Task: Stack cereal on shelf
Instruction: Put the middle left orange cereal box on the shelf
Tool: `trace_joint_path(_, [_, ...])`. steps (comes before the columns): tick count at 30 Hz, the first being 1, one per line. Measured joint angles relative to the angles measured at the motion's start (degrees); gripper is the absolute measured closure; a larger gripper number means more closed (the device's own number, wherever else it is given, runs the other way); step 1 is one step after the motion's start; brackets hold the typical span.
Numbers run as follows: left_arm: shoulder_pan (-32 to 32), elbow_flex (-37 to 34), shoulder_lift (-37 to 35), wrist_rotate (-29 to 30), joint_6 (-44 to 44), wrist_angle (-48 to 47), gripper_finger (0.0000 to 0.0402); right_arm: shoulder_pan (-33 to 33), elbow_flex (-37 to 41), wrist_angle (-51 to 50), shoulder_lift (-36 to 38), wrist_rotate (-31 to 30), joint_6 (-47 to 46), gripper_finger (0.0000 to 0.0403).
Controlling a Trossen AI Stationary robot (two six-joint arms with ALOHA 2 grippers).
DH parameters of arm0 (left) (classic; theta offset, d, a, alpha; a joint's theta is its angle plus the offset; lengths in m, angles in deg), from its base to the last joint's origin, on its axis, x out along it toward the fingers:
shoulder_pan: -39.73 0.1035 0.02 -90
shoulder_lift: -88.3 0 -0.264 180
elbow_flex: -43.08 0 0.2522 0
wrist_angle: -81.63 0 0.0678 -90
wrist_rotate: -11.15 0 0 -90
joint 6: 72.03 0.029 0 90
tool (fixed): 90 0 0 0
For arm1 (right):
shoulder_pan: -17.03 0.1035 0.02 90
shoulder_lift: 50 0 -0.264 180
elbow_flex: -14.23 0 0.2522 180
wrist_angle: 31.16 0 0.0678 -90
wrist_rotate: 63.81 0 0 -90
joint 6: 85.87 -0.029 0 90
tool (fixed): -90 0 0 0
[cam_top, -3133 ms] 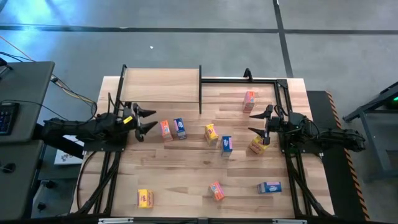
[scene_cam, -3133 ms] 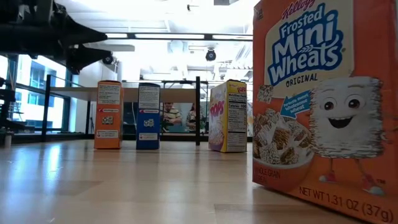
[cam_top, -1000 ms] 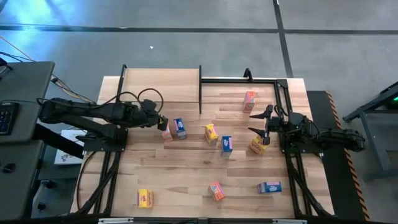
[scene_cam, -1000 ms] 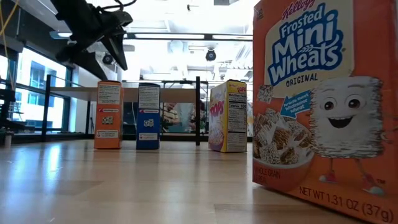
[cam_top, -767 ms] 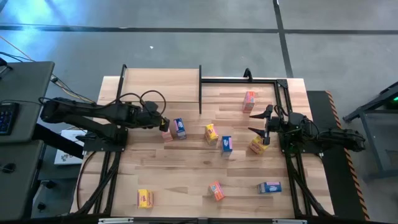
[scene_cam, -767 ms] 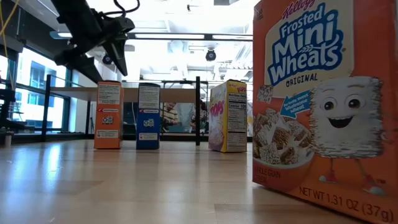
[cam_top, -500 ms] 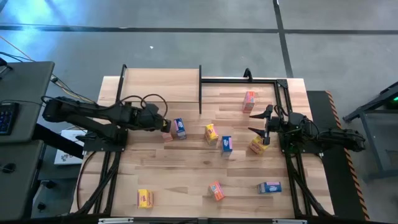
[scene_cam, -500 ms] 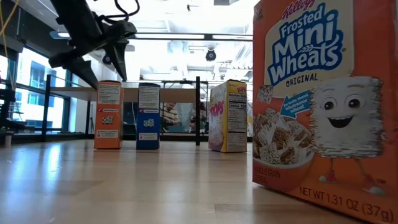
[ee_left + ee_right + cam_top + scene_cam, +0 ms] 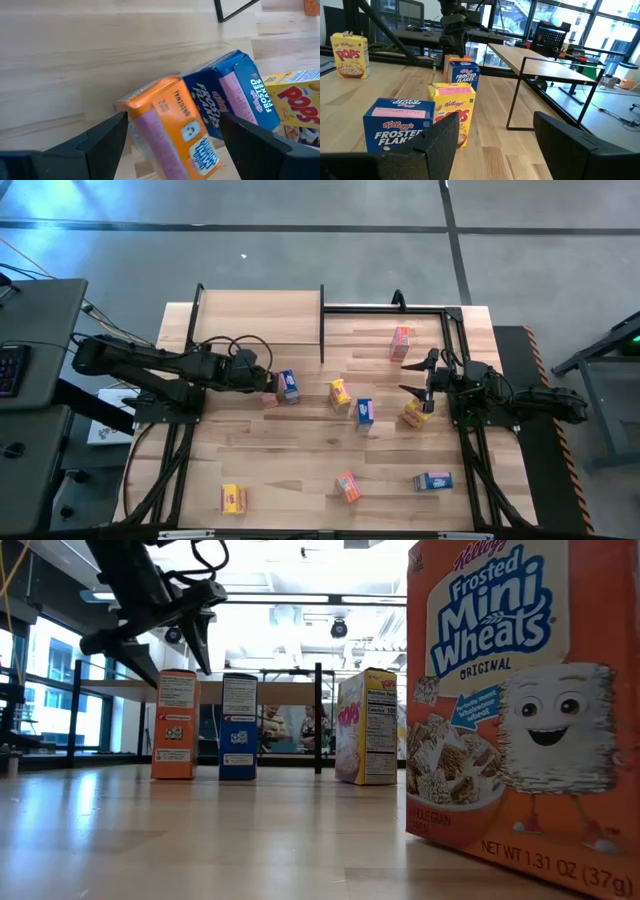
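In the overhead picture the left gripper (image 9: 262, 379) is sitting left of centre, reaching in from the left edge and hanging over an orange cereal box (image 9: 268, 394). Its jaws are standing spread, one on each side of the box top, not clenched on it; the left wrist picture is showing that orange box (image 9: 172, 132) between the two dark fingers (image 9: 102, 140) with a gap at either side. A blue cereal box (image 9: 288, 386) is standing just beside the orange one, to its right.

Above them, in the upper left of the table (image 9: 300, 470), the shelf (image 9: 258, 317) is lying as a pale plank on black posts.

At lower left a yellow box (image 9: 233, 499) is lying alone near the front edge. Toward the centre, another yellow box (image 9: 340, 393) and a second blue box (image 9: 364, 411) are standing close together, and an orange box (image 9: 348, 487) is lying below them.

Farther right, an orange box (image 9: 400, 341) is standing in the upper part, and a blue box (image 9: 433, 480) is lying lower right. The right gripper (image 9: 415, 375) is waiting at the right side with its jaws apart and empty, above a yellow box (image 9: 415, 414).
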Motion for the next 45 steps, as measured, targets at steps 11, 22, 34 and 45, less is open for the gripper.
trace_joint_path(11, [0.0,-0.02,3.04,-1.52,-4.39,0.54,0.0095,0.0,0.02,0.02,0.0,-0.02,-0.02,0.0155])
trace_joint_path(22, [0.17,-0.02,3.35,-1.67,-4.37,-0.73,0.011,-0.01,0.02,0.0,0.0,-0.01,-0.01,0.0155])
trace_joint_path(34, [0.2,-0.02,3.35,-1.68,-3.85,-1.33,0.0173,-0.02,0.02,0.02,0.0,0.0,-0.02,0.0155])
trace_joint_path(45, [0.2,-0.02,3.35,-1.73,-2.43,-1.59,0.0216,-0.02,0.01,0.0,0.0,-0.01,-0.01,0.0155])
